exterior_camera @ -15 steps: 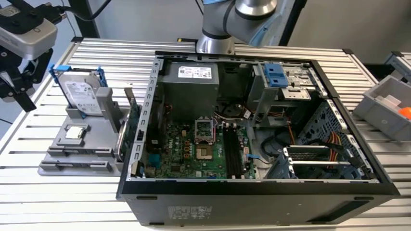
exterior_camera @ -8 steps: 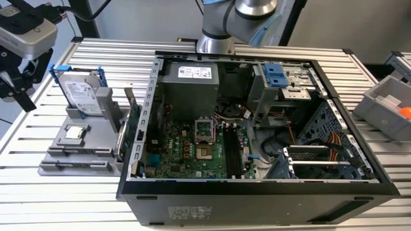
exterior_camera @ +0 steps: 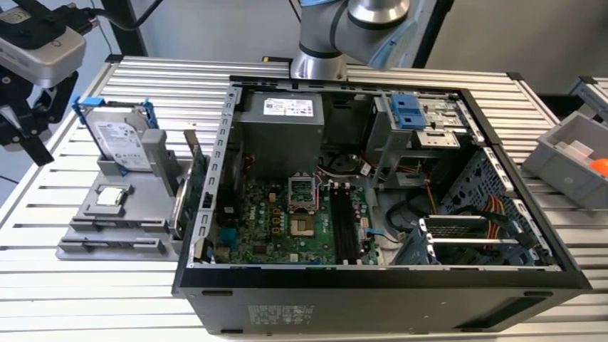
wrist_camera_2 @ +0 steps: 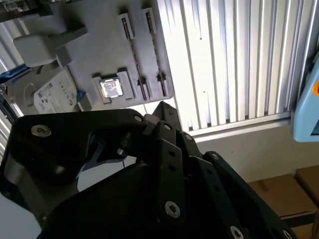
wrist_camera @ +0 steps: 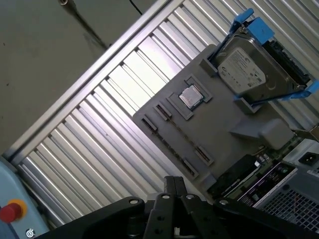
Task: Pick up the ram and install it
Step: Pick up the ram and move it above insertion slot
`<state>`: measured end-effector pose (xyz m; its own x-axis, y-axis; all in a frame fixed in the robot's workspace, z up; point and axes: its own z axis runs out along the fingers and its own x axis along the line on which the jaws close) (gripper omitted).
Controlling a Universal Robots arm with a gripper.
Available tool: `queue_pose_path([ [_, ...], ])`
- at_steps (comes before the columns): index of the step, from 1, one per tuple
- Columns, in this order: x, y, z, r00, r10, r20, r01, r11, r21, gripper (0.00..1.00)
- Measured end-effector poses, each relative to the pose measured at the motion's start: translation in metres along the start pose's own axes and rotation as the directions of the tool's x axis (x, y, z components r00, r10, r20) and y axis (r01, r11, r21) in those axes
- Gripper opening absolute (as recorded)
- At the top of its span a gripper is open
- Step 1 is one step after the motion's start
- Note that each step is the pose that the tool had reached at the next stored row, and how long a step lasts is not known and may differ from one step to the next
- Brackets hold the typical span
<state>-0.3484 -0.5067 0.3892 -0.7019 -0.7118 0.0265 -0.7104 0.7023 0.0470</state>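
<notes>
A thin green expansion card stands on edge between the grey holder (exterior_camera: 90,249) and the open computer case (exterior_camera: 380,285). The holder's two long slots (wrist_camera: 172,139) each hold a stick of ram. My gripper (wrist_camera: 173,183) hangs high over the table beyond the holder, away from the case, with its black fingers pressed together and nothing between them. The fingertips also come together in the second wrist view, gripper (wrist_camera_2: 162,107). At the exterior view's left edge the gripper (exterior_camera: 38,149) sits well above the holder. The memory slots (exterior_camera: 344,224) on the motherboard look dark.
On the holder stand a hard drive (exterior_camera: 122,146) in a blue-trimmed frame and a square silver processor (exterior_camera: 111,197). A grey bin (exterior_camera: 570,153) with something orange is at the exterior view's right. A box with a red button (wrist_camera: 10,211) sits by the table edge.
</notes>
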Motion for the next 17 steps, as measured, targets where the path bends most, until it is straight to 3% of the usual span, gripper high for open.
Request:
queue_pose_path([
  [10, 0.0000, 0.0000, 0.0000, 0.9992, -0.041, -0.0019, 0.041, 0.9992, 0.0010, 0.00],
  [17, 0.0000, 0.0000, 0.0000, 0.9965, -0.083, -0.0040, 0.083, 0.9965, 0.0021, 0.00],
])
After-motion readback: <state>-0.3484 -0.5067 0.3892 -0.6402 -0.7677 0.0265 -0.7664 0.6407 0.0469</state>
